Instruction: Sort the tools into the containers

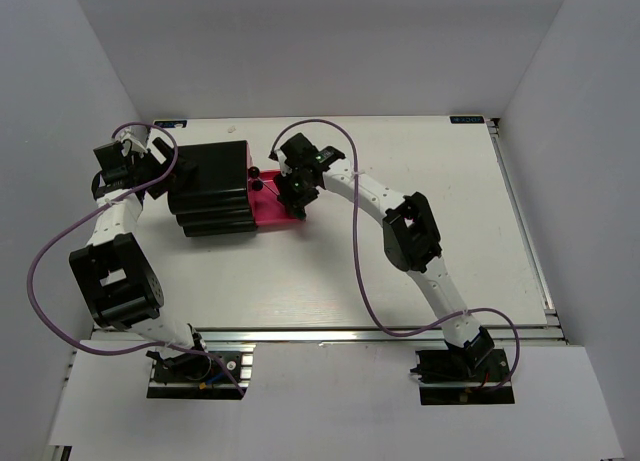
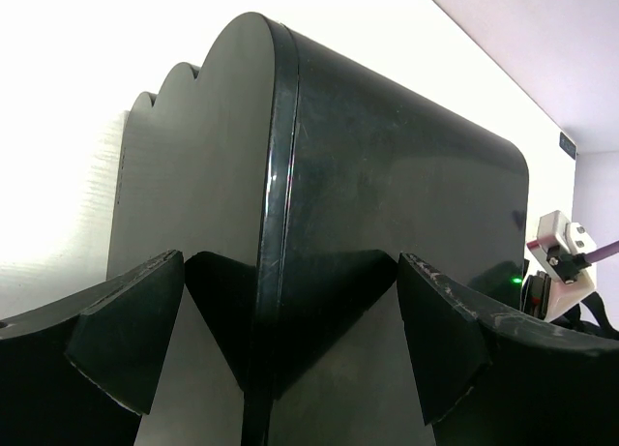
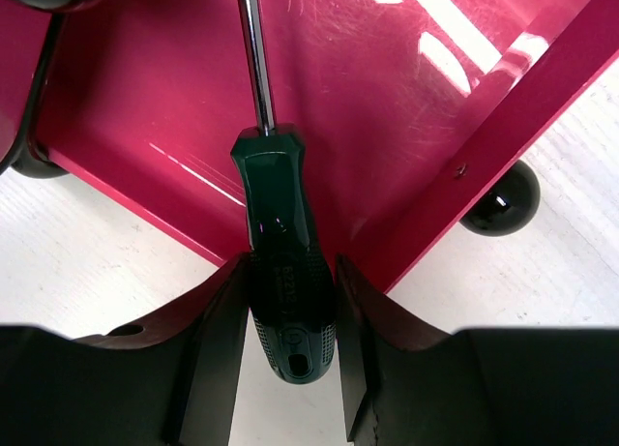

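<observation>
Green-handled screwdriver [image 3: 280, 243] is pinched by the right gripper [image 3: 290, 306] above the pink drawer [image 3: 387, 98], and is best lowered flat before release. At the left wrist, the left gripper [image 2: 290, 340] is spread wide astride the black cabinet [image 2: 387, 175]. From above, the drawer is seen pulled open.

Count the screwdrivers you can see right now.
1: the dark green-handled, steel-shafted screwdriver is clamped in the right gripper, shaft pointing into the open magenta-pink plastic drawer. Others may be hidden in the black cabinet.
</observation>
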### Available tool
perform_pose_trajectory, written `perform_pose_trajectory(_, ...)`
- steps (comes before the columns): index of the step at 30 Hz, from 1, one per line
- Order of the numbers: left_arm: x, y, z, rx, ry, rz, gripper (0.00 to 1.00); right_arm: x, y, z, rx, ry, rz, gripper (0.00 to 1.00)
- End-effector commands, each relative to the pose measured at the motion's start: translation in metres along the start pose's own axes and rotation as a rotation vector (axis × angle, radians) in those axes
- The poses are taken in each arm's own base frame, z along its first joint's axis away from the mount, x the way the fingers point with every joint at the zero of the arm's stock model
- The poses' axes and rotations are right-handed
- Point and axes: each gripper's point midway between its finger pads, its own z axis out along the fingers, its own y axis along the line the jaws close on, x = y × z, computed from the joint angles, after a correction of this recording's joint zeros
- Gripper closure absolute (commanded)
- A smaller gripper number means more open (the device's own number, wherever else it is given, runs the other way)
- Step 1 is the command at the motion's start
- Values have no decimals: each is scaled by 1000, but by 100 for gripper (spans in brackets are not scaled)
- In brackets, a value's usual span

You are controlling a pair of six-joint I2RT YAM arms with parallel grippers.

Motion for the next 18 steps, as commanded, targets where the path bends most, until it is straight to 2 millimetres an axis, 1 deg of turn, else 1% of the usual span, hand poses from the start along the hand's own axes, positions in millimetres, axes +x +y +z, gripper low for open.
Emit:
perform_pose_trajectory(1, 90, 34, -4, -139, 288, -99, 3, -15, 7, -2, -10, -58, -24, 90)
perform_pose_trajectory(6, 87, 34, -4, -141, 283, -96, 3, -11, 2, -4, 11, -48, -43, 87)
perform_pose_trajectory(7, 87, 33, -4, -139, 284, -94, 4, -13, 2, -7, 12, -54, -52, 86)
perform_pose_trajectory(9, 87, 33, -4, -135, 283, -97, 3, -9, 0, -7, 18, -46, -58, 83)
perform_pose_trajectory(13, 89, 33, -4, -134, 285, -101, 3, -11, 2, -10, 7, -56, -90, 76)
perform_pose_trajectory(18, 89, 33, -5, -137, 287, -98, 3, -13, 5, -14, -6, -77, -112, 74)
